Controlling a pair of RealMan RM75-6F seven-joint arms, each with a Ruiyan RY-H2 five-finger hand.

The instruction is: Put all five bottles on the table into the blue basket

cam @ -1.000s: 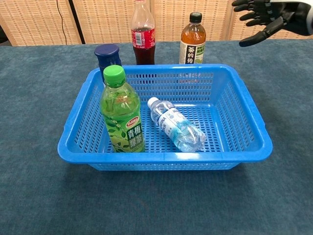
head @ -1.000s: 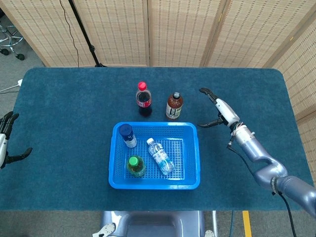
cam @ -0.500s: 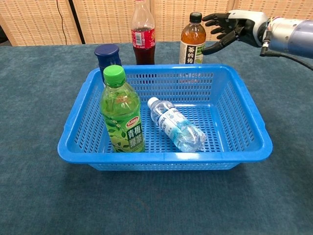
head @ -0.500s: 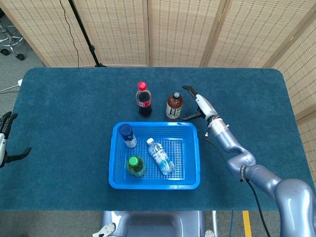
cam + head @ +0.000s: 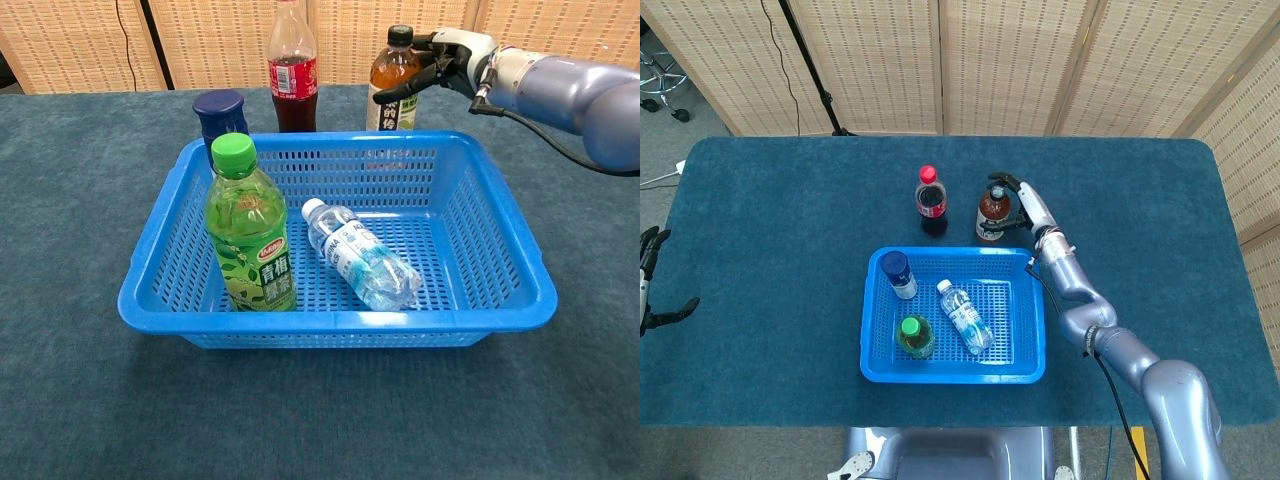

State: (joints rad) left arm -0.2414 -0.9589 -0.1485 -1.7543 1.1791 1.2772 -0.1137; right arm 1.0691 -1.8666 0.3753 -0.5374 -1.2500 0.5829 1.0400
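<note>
Two bottles are left on the bench behind the basket [image 5: 480, 215], and the tea bottle [image 5: 991, 213] has just been reached by the right hand [image 5: 1023, 212], whose fingers are wrapped loosely round it, so lifting is judged next.

Matt, napped teal cloth over the worktop [image 5: 80, 400], glossy perforated plastic blue basket [image 5: 490, 260], clear shiny plastic water bottle [image 5: 360, 255], smooth silvery metallic right arm [image 5: 570, 85], woven rattan-like screen panels [image 5: 1000, 60]

Bright even overhead light, soft short shadows, sharp focus throughout.
</note>
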